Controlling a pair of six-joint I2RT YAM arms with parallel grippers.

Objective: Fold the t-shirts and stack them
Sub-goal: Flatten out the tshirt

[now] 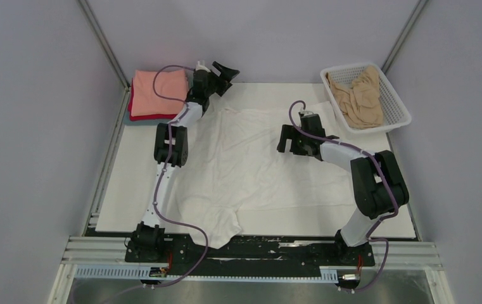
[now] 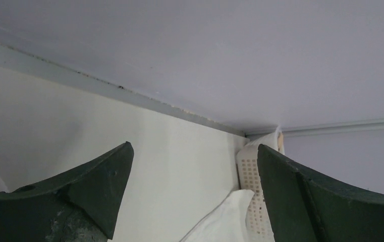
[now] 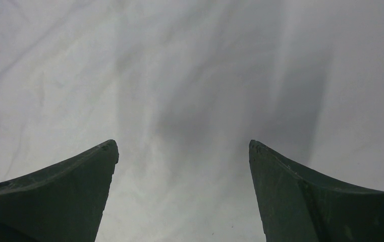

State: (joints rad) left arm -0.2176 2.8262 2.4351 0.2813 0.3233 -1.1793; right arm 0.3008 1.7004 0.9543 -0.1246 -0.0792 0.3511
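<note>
Wrinkles cross soft white t-shirt (image 1: pixel 251 168) spread flat; right gripper (image 3: pixel 182 146) over it, jaws wide, empty; left gripper (image 2: pixel 195 151) wide, empty, near folded salmon-pink t-shirt (image 1: pixel 159 85).

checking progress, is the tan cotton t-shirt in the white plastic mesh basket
Yes, the tan cotton t-shirt lies crumpled inside the white plastic mesh basket.

White t-shirt (image 1: pixel 244 171) spread out, wrinkled, in the middle. Salmon-pink t-shirt (image 1: pixel 159 84) folded atop red t-shirt (image 1: pixel 142 116) and grey-blue t-shirt (image 1: pixel 132 121), far left corner. Tan t-shirt (image 1: pixel 358 98) crumpled in basket (image 1: pixel 395 101).
</note>
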